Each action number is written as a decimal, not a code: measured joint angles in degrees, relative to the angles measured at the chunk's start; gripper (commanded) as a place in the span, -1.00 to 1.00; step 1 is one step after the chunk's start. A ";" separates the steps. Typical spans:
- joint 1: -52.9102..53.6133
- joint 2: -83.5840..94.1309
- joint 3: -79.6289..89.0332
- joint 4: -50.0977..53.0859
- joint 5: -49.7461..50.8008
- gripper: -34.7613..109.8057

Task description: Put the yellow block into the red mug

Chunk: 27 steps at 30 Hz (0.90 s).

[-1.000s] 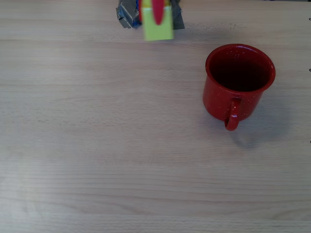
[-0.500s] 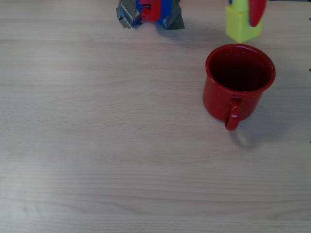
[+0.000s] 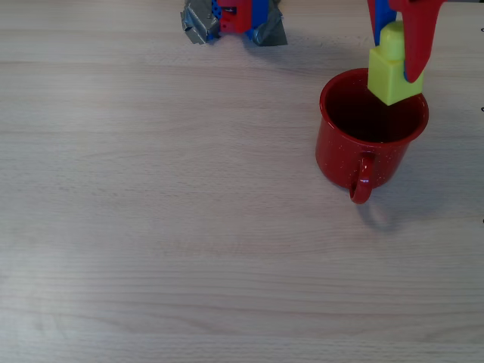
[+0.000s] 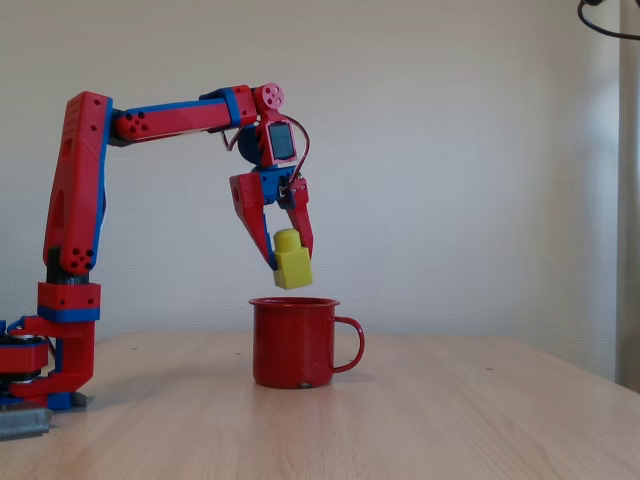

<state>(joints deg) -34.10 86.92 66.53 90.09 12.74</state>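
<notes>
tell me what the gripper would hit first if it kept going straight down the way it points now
Probably the red mug. The gripper, shut on the yellow block, points down just above the rim; the overhead view puts the block over the opening's far side, so it might clip the rim rather than enter cleanly.

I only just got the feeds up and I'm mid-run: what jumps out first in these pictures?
The yellow block stands out, pinched in the gripper and hanging in the air just above the rim of the red mug. In the overhead view it overlaps the far side of the mug's opening. The mug stands upright on the wooden table, its handle pointing toward the bottom of the overhead picture.
</notes>
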 measured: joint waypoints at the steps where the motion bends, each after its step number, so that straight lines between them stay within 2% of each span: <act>1: 0.53 0.09 0.00 -0.79 -0.26 -0.52; 21: 3.60 0.00 10.55 -8.88 -2.37 -0.51; 27: 3.52 0.00 12.92 -9.23 -2.37 -0.10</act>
<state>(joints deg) -30.59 86.92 79.45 80.86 10.37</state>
